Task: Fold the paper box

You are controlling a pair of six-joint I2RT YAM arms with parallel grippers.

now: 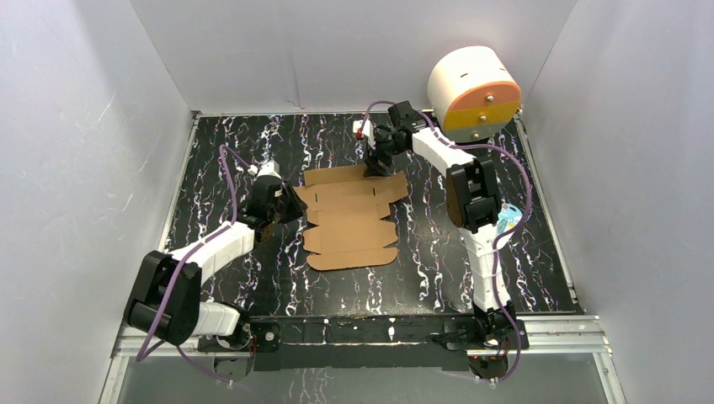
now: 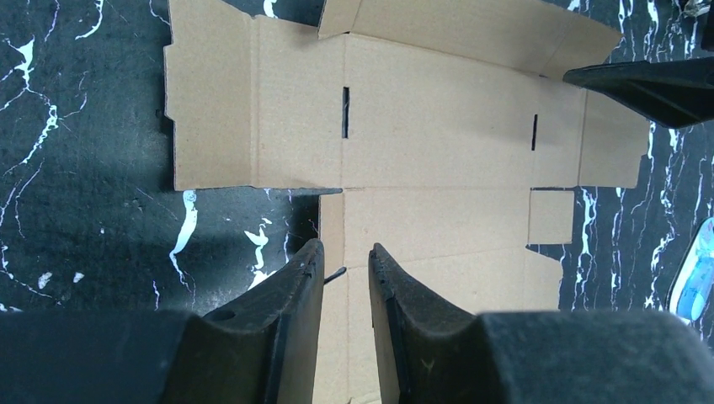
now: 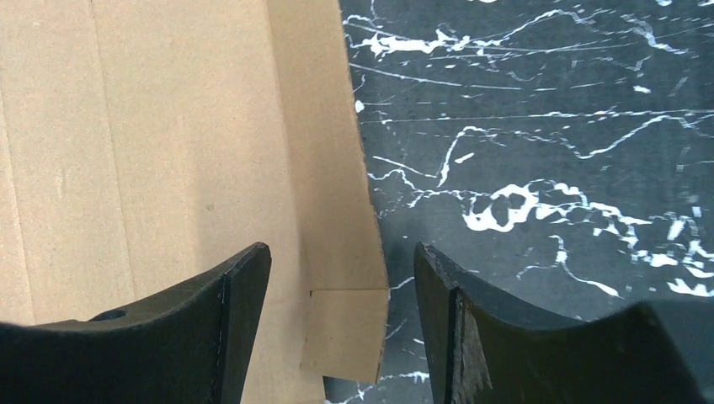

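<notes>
Since the paper box lies as a flat die-cut sheet at centre of the top view, expect it light, stiff across panels, weak at creases, apt to slide on the table.

Left gripper, left of centre at sheet edge: fingers narrowly apart, nothing pinched.

Right gripper, above centre: jaws wide, straddling far edge.

Best hold: free flap edges.

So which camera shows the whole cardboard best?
The top camera: the paper box lies unfolded, nearly its whole outline in sight. The left wrist view shows a large part, with two slots; the right wrist view shows only one edge.
</notes>
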